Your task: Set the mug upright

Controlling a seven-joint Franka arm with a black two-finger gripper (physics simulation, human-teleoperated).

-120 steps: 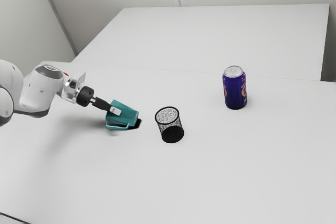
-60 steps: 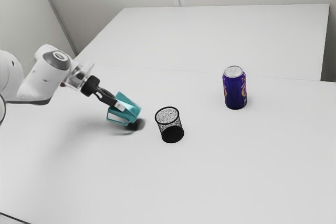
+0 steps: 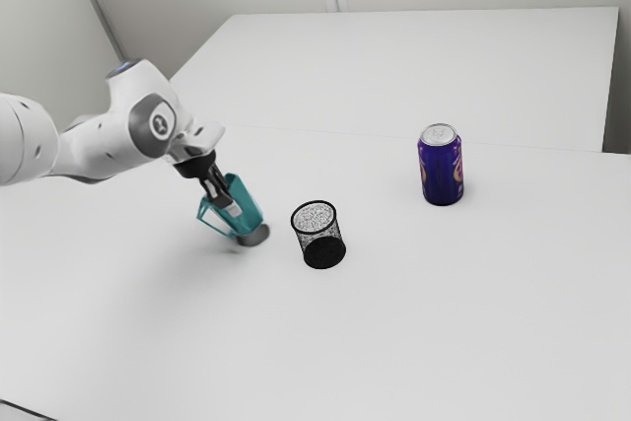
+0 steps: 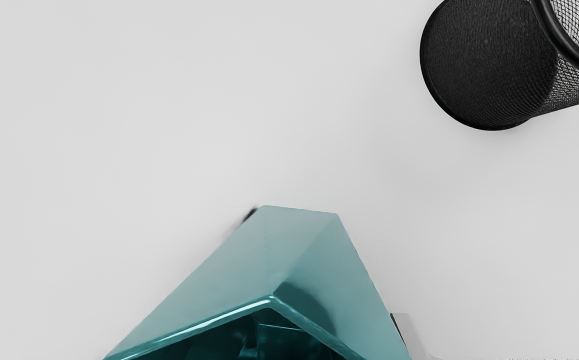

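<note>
OK so the teal mug (image 3: pixel 250 206) isn't upright, it's on a slant over the worktop (image 3: pixel 394 332). Mouth is up and tipped toward the exterior view's left, the bottom end down toward the exterior view's right, and the handle (image 3: pixel 219 229) is on the exterior view's left side of it. There's a dark shadow right by the low end, and honestly I can't tell if that end is touching the worktop or not.

The hand (image 3: pixel 231 207) has the mug clamped by its sides, fingers as far apart as the body's width makes them. One finger (image 4: pixel 409 330) is visible against the outer wall in the wrist view; the other is hidden, so I can't say exactly how wide that is. Same view looks partly into the mouth, with those flat angled sides narrowing away from the hand.

Near the mug, but not touching, there's a black mesh cup (image 3: pixel 323 251) standing upright. Further toward the exterior view's right is a purple-blue soda can (image 3: pixel 441 173), also upright, well apart from both. Bit of dark cable (image 3: pixel 28 410) at the near left corner of the exterior view too.
</note>
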